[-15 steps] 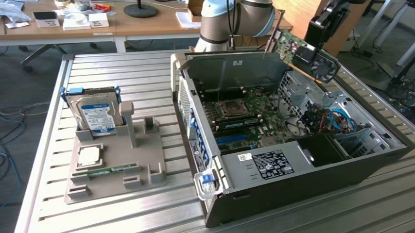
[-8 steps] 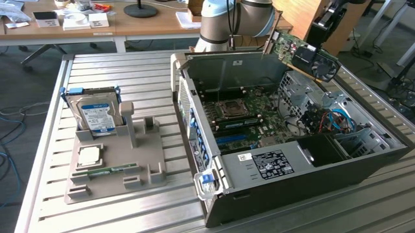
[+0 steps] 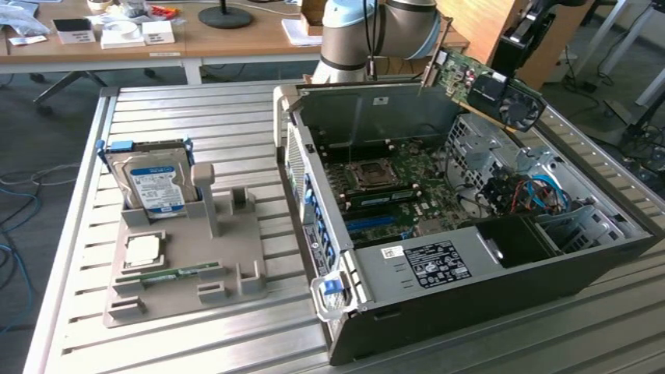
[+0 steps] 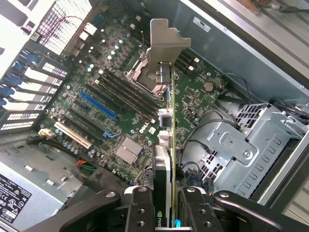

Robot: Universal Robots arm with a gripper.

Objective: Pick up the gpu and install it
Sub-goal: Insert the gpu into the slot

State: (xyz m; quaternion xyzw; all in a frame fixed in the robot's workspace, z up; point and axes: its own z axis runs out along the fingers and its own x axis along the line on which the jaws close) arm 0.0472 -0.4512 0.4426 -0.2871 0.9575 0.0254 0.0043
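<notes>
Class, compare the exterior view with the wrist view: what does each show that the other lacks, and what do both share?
Exterior view: the grey tray beside the computer case, carrying the hard drive. Wrist view: the hand shut on the gpu, seen edge-on with its metal bracket pointing toward the motherboard. Shared: the gpu held above the open case, and the motherboard inside it.

A slatted metal table [image 3: 198, 117] is stretching across the near scene, its rails catching pale light. Beyond it, at the far side, a wooden desk [image 3: 229, 47] is carrying white boxes [image 3: 124, 33] and a round black stand base [image 3: 226, 15]. Dark grey floor [image 3: 42, 125] is showing at the exterior view's left, where loose cables [image 3: 15, 187] are trailing.
</notes>
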